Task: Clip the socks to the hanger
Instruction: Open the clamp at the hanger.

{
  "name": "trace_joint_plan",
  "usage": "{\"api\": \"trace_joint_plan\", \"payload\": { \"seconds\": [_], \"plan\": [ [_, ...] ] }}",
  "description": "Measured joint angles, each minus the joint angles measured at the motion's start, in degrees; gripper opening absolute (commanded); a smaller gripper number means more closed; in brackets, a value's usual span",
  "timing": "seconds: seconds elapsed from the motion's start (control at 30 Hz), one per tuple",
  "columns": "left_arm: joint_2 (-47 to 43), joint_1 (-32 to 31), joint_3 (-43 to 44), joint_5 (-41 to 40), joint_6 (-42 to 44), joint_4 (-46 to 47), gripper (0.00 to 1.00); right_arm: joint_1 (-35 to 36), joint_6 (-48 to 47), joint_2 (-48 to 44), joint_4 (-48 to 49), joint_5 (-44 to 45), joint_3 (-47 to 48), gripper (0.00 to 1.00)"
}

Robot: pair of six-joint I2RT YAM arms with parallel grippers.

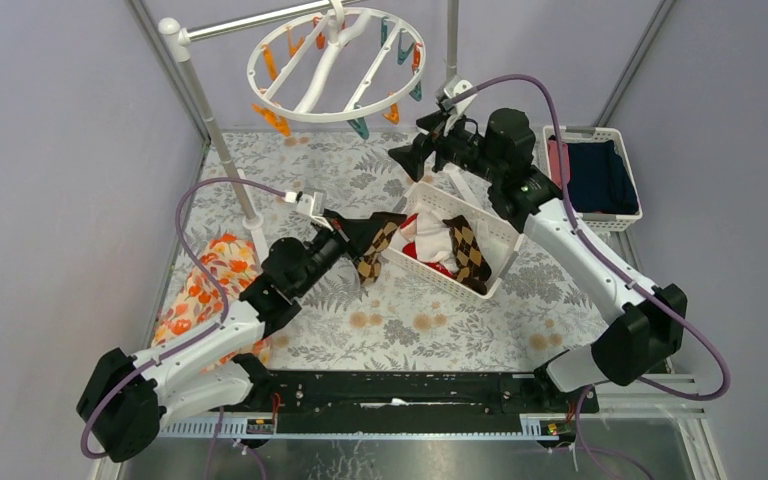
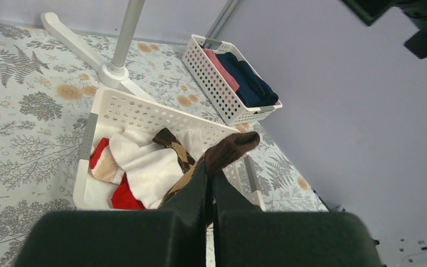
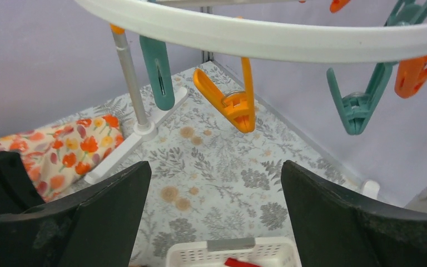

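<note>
The table (image 1: 410, 320) is covered in a pale cloth printed with grey ferns and tan blossoms, and plain lilac walls close it in on three sides. At twelve o'clock the round white hanger (image 1: 335, 65) hangs from a rail on a grey pole (image 1: 216, 130), with orange and teal pegs dangling off its rim. In the middle sits a white slatted basket (image 1: 425, 272) with the socks (image 1: 438, 245) heaped inside: red, whitish and one with brown diamonds. Just off its nine o'clock edge the left pincer (image 1: 352, 232) is clenched on another brown diamond sock (image 1: 378, 245). The right pincer (image 1: 407, 155) hangs released below the ring, facing an orange peg (image 3: 233, 103). At two o'clock a second basket (image 1: 610, 222) holds folded clothes (image 1: 595, 175), navy and pink. At eight o'clock lies an orange flowered cloth (image 1: 200, 290).
</note>
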Motion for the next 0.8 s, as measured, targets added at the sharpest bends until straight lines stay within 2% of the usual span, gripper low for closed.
{"api": "trace_joint_plan", "payload": {
  "seconds": [0.17,0.33,0.8],
  "plan": [
    [-2.5,0.3,-1.1,0.7,-0.7,-0.2,0.00,0.0,-6.8,1.7,3.1,-3.8,0.0,0.91],
    [-3.0,0.5,-1.6,0.9,-1.3,-0.2,0.00,0.0,-9.6,3.5,8.4,-5.8,0.0,0.87],
    [-4.0,0.8,-2.7,1.1,-2.3,-0.2,0.00,0.0,-7.6,7.7,24.3,-10.3,-0.1,0.69]
  ]
}}
